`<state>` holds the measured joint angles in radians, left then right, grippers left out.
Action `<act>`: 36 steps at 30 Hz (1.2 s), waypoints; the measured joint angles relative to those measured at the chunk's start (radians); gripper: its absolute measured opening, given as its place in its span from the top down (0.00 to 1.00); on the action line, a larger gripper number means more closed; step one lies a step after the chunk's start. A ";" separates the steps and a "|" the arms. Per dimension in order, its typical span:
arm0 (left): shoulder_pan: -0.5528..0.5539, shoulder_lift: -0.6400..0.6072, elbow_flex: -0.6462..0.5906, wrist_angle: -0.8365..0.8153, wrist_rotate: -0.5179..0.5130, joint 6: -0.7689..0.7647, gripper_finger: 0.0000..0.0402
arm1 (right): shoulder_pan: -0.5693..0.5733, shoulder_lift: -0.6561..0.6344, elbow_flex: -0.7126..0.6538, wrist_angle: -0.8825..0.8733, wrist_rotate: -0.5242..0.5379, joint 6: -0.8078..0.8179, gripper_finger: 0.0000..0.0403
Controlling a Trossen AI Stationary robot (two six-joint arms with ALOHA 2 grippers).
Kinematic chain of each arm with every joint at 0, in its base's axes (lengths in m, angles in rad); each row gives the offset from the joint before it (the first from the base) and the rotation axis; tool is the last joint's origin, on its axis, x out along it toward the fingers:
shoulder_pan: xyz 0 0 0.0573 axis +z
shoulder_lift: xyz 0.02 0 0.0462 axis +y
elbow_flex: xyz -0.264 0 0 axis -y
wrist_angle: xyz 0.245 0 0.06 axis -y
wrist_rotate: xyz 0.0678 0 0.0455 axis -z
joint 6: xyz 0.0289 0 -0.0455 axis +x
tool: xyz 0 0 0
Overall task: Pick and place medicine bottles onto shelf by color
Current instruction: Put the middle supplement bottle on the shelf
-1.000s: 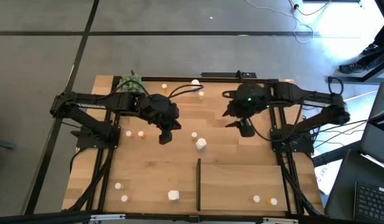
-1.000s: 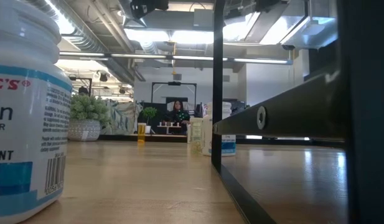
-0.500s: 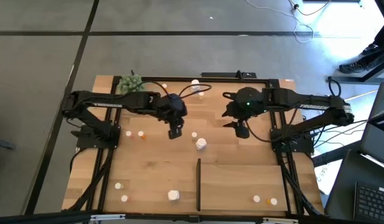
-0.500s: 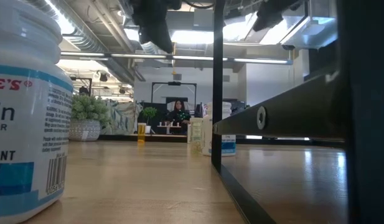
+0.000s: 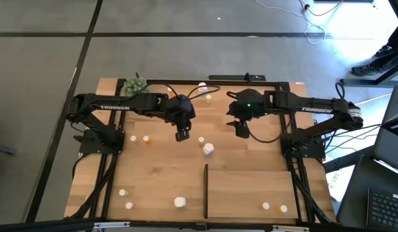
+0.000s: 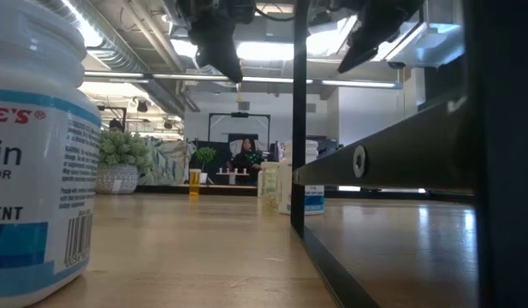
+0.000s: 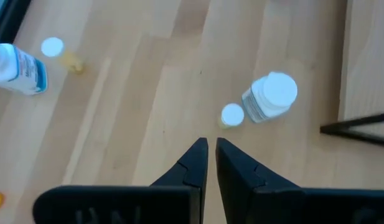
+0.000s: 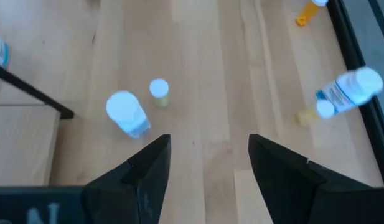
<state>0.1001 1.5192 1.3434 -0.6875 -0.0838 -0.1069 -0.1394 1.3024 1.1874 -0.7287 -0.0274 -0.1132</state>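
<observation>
My left gripper (image 5: 180, 135) hangs shut above the table's middle, empty; the left wrist view shows its fingers (image 7: 210, 149) closed. Just past it stand a small pale yellowish bottle with a white cap (image 7: 231, 115) and a chunkier white bottle (image 7: 269, 98), both upright on the tabletop (image 5: 200, 139) (image 5: 208, 149). My right gripper (image 5: 241, 132) hovers open to their right, with nothing between its fingers (image 8: 208, 142). The shelf (image 5: 250, 187), a pale wood panel with a black strip (image 5: 206, 190), lies at the near right; two small bottles (image 5: 266, 206) (image 5: 282, 208) stand on it.
More small bottles (image 5: 133, 138) stand scattered: near the left arm (image 5: 146, 138), at the near left (image 5: 122, 192) (image 5: 179, 203), and along the far edge (image 5: 202, 84). A green plant ball (image 5: 135, 86) sits at the far left. A person sits in the room beyond (image 6: 245, 154).
Both grippers have come down, and now show at the top of the low view. My left gripper has moved toward the table's right, closer to the two middle bottles, staying shut. My right gripper has moved toward the table's left, staying open. No bottle has moved.
</observation>
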 joint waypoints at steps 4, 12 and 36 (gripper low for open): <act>0.000 0.000 -0.018 -0.015 0.020 0.029 0.93 | -0.002 0.043 0.000 0.080 0.000 0.004 0.46; 0.000 -0.020 -0.064 -0.131 0.091 0.012 0.93 | -0.005 0.124 0.000 0.190 -0.054 0.004 0.46; -0.036 -0.231 -0.082 -0.214 0.090 -0.155 0.93 | -0.008 0.198 0.000 0.129 -0.289 -0.392 0.46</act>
<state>0.0639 1.2885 1.2610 -0.9016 0.0067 -0.2615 -0.1478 1.5002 1.1877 -0.6002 -0.3161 -0.5056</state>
